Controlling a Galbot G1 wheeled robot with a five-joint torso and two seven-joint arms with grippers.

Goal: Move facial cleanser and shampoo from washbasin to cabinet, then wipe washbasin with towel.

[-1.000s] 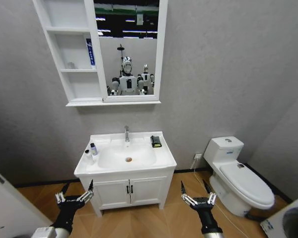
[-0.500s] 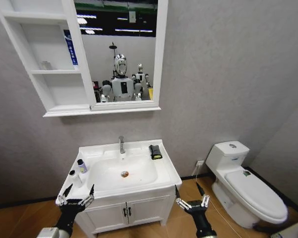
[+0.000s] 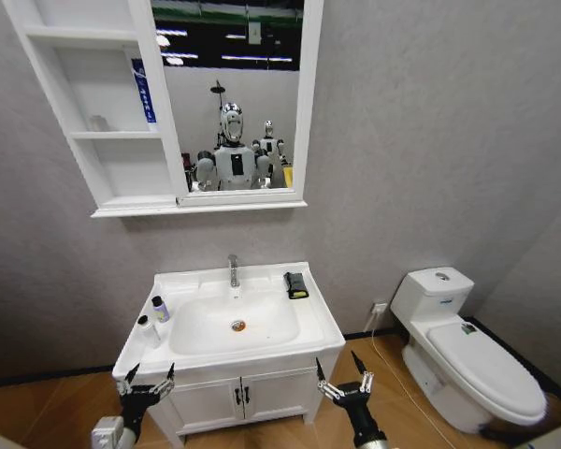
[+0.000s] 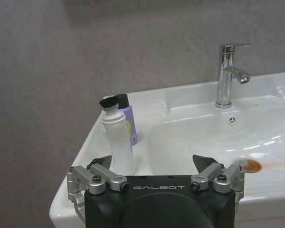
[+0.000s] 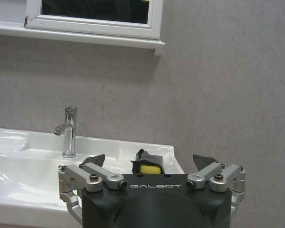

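Note:
The white washbasin (image 3: 323,325) with its chrome tap (image 3: 233,271) stands straight ahead. On its left rim are a white bottle with a black cap (image 3: 147,330) (image 4: 118,140) and a purple bottle (image 3: 159,309) (image 4: 129,126); I cannot tell which is the facial cleanser and which the shampoo. The black towel with a yellow patch (image 3: 295,285) (image 5: 148,167) lies at the back right corner. The cabinet (image 3: 107,168) hangs above. My left gripper (image 3: 147,383) (image 4: 154,164) is open, low in front of the bottles. My right gripper (image 3: 341,386) (image 5: 149,159) is open in front of the basin's right side, above rim height.
A white toilet (image 3: 467,351) stands to the right. Under the basin is a two-door vanity cupboard (image 3: 243,400). A blue tube (image 3: 142,89) and a small clear object (image 3: 97,123) sit on the cabinet's shelves. The mirror (image 3: 234,103) reflects robots. Grey wall behind.
The whole picture has shifted: the camera has come closer to the washbasin and then edged sideways. Both grippers stay open, lower in view. Bottles and towel lie unmoved.

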